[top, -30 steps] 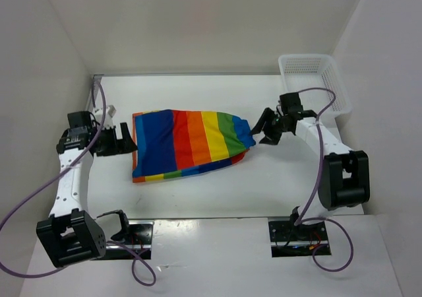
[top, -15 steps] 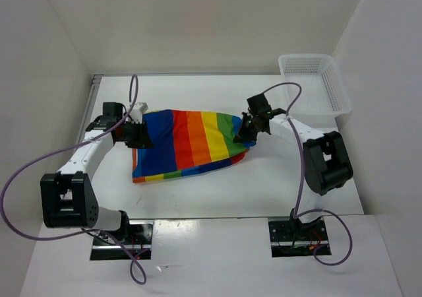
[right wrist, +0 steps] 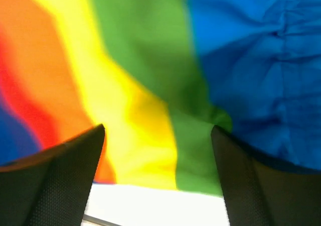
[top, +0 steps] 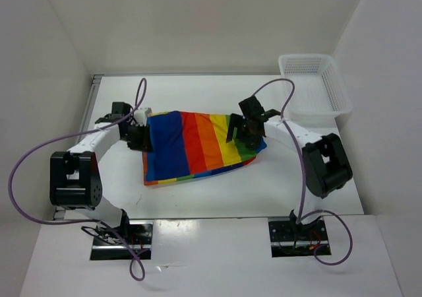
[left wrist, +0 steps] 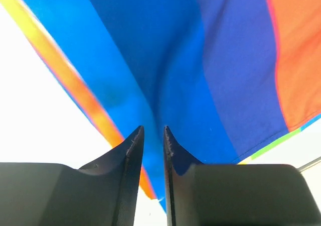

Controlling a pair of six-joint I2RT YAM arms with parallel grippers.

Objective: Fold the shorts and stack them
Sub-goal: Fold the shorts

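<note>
Closest to you, the soft rainbow-striped fabric shorts [top: 198,148] lie flat mid white tabletop [top: 198,99]. The long axis runs left to right and the stripes go near to far, dark blue end left, green-blue end right. Your left hand [top: 141,140] is nearly closed just above that blue end, holding nothing, I'd guess to grab it for the fold. Right hand [top: 239,133] is spread wide over the green stripe, gripping nothing, probably lining up its grab. White plastic mesh basket [top: 337,86] sits far right.
</note>
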